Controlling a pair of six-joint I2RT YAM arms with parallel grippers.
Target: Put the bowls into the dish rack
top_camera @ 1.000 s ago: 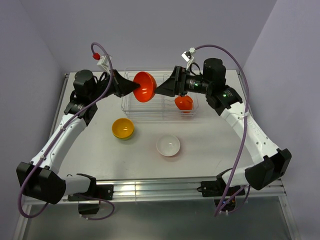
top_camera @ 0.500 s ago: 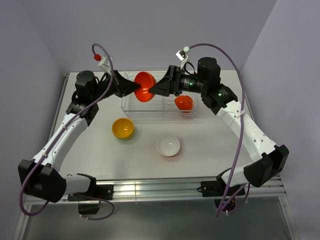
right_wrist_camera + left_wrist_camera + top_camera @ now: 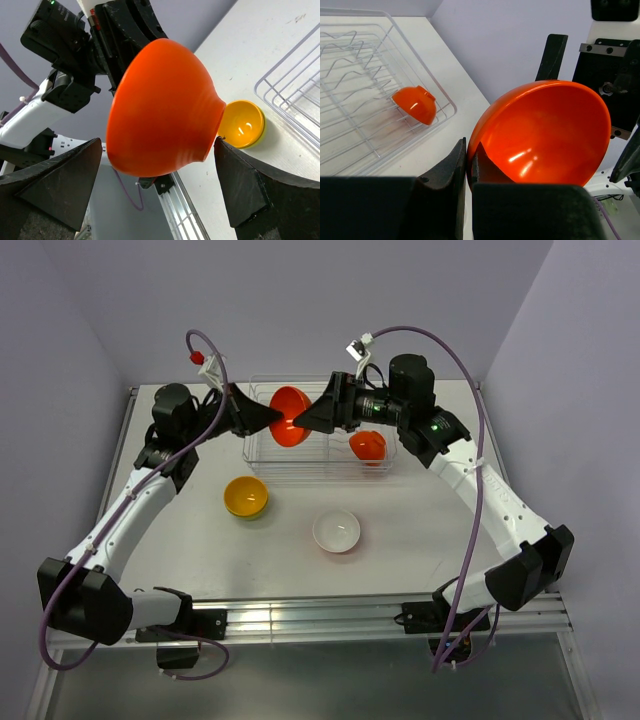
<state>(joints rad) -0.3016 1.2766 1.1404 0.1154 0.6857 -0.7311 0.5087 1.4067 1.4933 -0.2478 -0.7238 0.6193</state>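
Observation:
My left gripper [image 3: 272,418] is shut on the rim of a red-orange bowl [image 3: 290,414] and holds it on edge above the clear dish rack [image 3: 262,454]. In the left wrist view both fingers [image 3: 451,165] pinch the bowl's [image 3: 545,135] rim. My right gripper [image 3: 308,420] is open, with its fingers on either side of the bowl's outside. In the right wrist view the bowl [image 3: 165,105] sits between the spread fingers [image 3: 60,180] without touching them. A second red-orange bowl [image 3: 367,445] stands in the rack's right part and also shows in the left wrist view [image 3: 415,104].
A yellow bowl [image 3: 246,496] and a white-inside bowl [image 3: 337,531] sit upright on the white table in front of the rack. The yellow bowl also shows in the right wrist view [image 3: 242,123]. The rack's corner [image 3: 295,95] is at that view's right.
My right gripper has moved left and closed in on the held bowl, its open fingers now bracketing it. The left gripper and the bowl have barely moved.

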